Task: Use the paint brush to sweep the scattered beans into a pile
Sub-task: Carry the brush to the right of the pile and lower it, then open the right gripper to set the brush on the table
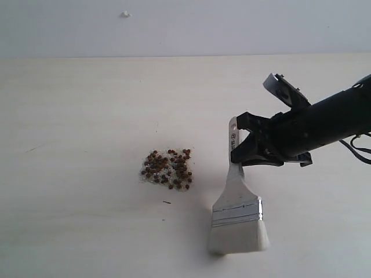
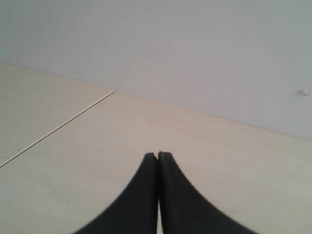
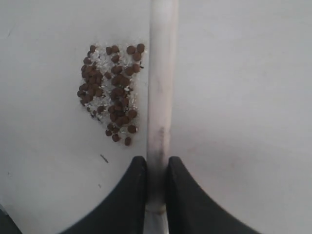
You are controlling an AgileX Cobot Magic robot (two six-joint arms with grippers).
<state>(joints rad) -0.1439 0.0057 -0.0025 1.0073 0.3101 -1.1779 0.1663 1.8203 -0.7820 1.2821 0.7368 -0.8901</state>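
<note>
The table (image 1: 87, 116) was a pale, cream-coloured wooden surface, matte and faintly grained. It ran back to a plain grey-white wall (image 1: 174, 26) that carried one small white speck (image 1: 126, 14) high up. In the left wrist view a thin straight seam (image 2: 58, 126) crossed the tabletop at a slant.

The beans (image 1: 167, 169) lay gathered in a compact pile (image 3: 111, 92) left of centre on the table, reddish-brown dots mixed with pale crumbs (a short dark sliver (image 1: 167, 202) lay just beside the cluster, on the camera's side).

The paint brush (image 1: 239, 214) stood to the right of the pile, near it but apart. Its whitish bristles were down at the table and its handle rose at a tilt. The right gripper (image 1: 240, 143) was clamped narrowly on that cream handle, one black finger on each side. The left gripper (image 2: 158, 157) hung over bare table with its fingers pressed together, holding nothing.
</note>
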